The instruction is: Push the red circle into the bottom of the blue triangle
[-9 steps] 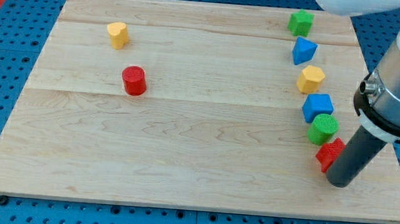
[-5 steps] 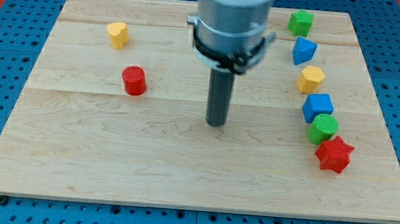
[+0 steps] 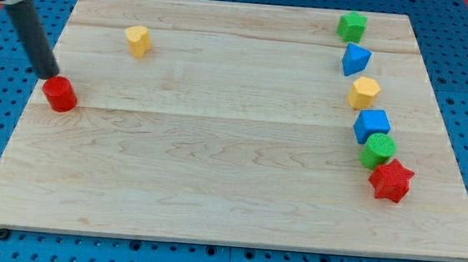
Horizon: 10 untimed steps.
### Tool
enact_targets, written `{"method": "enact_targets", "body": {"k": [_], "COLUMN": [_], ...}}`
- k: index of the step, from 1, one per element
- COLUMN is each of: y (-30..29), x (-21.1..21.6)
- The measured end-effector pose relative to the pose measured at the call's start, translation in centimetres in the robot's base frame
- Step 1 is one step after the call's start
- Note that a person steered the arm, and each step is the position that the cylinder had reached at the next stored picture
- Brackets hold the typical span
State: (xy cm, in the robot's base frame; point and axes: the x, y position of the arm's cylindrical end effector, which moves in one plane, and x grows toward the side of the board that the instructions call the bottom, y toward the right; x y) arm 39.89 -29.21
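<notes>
The red circle (image 3: 59,94) sits near the board's left edge, about halfway up. My tip (image 3: 48,74) is just above and left of it, touching or nearly touching its upper side. The blue triangle (image 3: 355,59) lies far off at the upper right, in a column of blocks. The rod leans up to the view's top left corner.
A yellow block (image 3: 137,40) lies at the upper left. At the right, top to bottom: green block (image 3: 352,26), yellow hexagon (image 3: 363,93), blue block (image 3: 372,125), green circle (image 3: 378,150), red star (image 3: 391,180). The wooden board (image 3: 213,188) ends just left of the red circle.
My tip swept from the right edge across the middle to the far left. The red circle moved left and slightly down, from about a third across to near the left edge.
</notes>
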Motion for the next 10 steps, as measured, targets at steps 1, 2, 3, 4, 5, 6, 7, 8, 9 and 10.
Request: {"method": "enact_targets", "body": {"k": [1, 2, 3, 4, 5, 6, 7, 8, 9, 10], "y": [2.1, 7.3, 10.0, 7.9, 5.7, 5.8, 5.9, 9.6, 10.7, 12.4], "x": [1.0, 1.8, 4.2, 5.3, 8.0, 10.5, 13.5, 14.0, 16.6, 18.0]}}
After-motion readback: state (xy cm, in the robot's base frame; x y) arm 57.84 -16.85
